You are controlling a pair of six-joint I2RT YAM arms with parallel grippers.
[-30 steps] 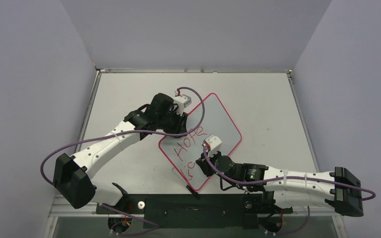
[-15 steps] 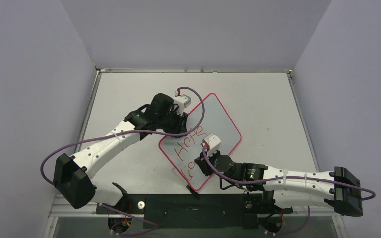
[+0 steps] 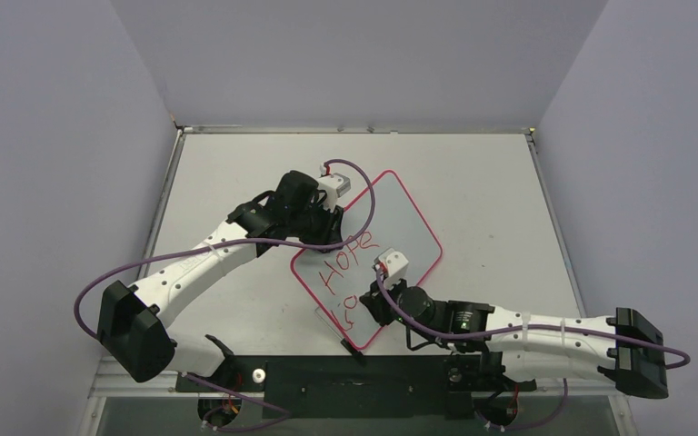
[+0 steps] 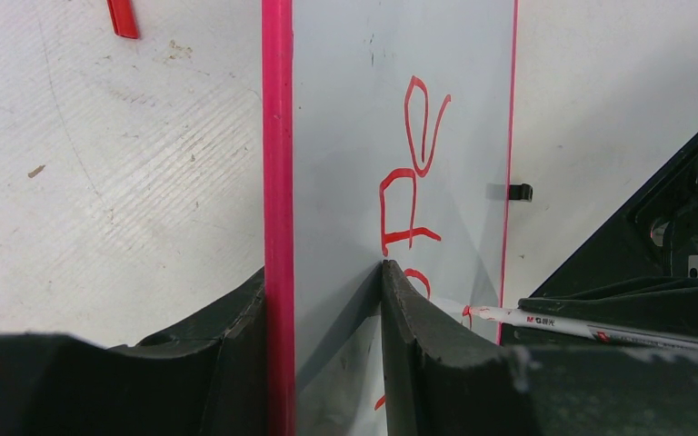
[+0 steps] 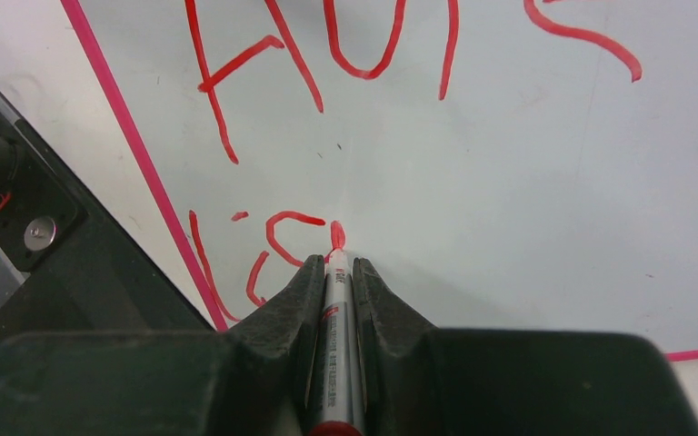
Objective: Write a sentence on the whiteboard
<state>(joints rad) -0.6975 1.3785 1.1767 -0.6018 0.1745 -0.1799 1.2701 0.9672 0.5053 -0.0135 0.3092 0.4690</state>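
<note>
Grey-white bench (image 3: 473,182), boxed in by plain lilac walls, is carrying the whiteboard (image 3: 404,213). The board is sitting tilted and skewed, with one corner pointing toward the near edge between the two arm bases.

The sentence (image 3: 347,259) is running in red along the board's left side. "HOPE" is on the first line, and a second line starting "Li" is sitting below it near the near corner.

Left gripper (image 4: 323,282) is standing with its jaws apart, straddling the board's pink rim. One finger is coming down outside the rim and the other on the white surface. Whether it is pressing the board down, I cannot tell.

Right gripper (image 5: 336,265) is clamping tight on a red marker (image 5: 334,345). The pen is lying straight between the fingers, and its tip is touching the board just right of the round letter after "Li", where a short red stroke is showing.

Compared with one second back:
- The right forearm is sitting slightly lower, nearer the base rail, and the wrist is barely displaced.
- The left arm and the whiteboard are keeping the same pose and place.
- Any growth in the lettering is possibly there, but it is too small to confirm from the top view.
</note>
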